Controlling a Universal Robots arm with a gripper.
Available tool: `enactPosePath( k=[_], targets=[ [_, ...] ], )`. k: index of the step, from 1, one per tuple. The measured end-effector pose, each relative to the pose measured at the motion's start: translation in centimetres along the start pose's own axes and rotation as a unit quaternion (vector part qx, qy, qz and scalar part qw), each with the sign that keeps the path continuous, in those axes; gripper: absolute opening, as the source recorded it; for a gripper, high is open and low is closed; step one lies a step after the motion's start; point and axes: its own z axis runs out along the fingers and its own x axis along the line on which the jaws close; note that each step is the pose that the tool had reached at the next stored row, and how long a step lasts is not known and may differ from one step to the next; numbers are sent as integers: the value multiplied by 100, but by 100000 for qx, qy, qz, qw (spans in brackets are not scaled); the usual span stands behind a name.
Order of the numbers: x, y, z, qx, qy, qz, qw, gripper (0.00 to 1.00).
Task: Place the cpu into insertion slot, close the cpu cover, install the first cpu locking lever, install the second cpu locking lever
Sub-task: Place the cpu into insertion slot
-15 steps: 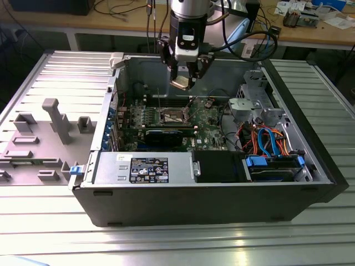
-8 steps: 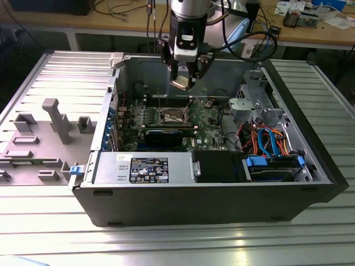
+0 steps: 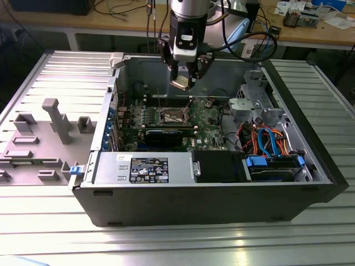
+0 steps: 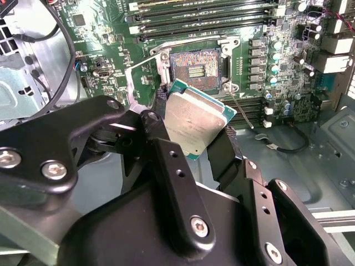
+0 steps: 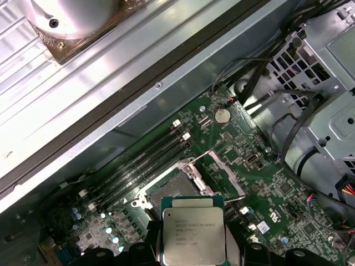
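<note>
My gripper (image 3: 183,81) hangs above the open computer case, shut on the cpu (image 3: 181,83), a small square chip with a silvery top. In the second wrist view the cpu (image 4: 194,119) sits tilted between the black fingers (image 4: 161,138), held above and apart from the insertion slot (image 4: 199,65). That slot lies uncovered on the green motherboard, its brownish contact field showing. The cpu cover (image 4: 136,83) stands swung open beside the slot. In the first wrist view the cpu (image 5: 193,235) is in front of the insertion slot (image 5: 172,191), with the open cpu cover (image 5: 222,174) next to it.
Long memory slots (image 4: 205,16) run beside the socket. A black graphics card (image 3: 163,136) and the labelled power supply (image 3: 144,169) lie nearer the case front. A metal drive cage (image 3: 260,105) and coloured cables (image 3: 266,138) fill the exterior view's right. Grey fixtures (image 3: 55,119) stand outside the case.
</note>
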Motion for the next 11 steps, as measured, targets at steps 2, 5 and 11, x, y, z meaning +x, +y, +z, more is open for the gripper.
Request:
enactPosePath(
  k=[2,5,11],
  targets=[
    [0,0,0,-3,-7,165,100000,55],
    [0,0,0,-7,-19,465,99999,55],
    [0,0,0,-19,-49,1180,99993,55]
  ],
)
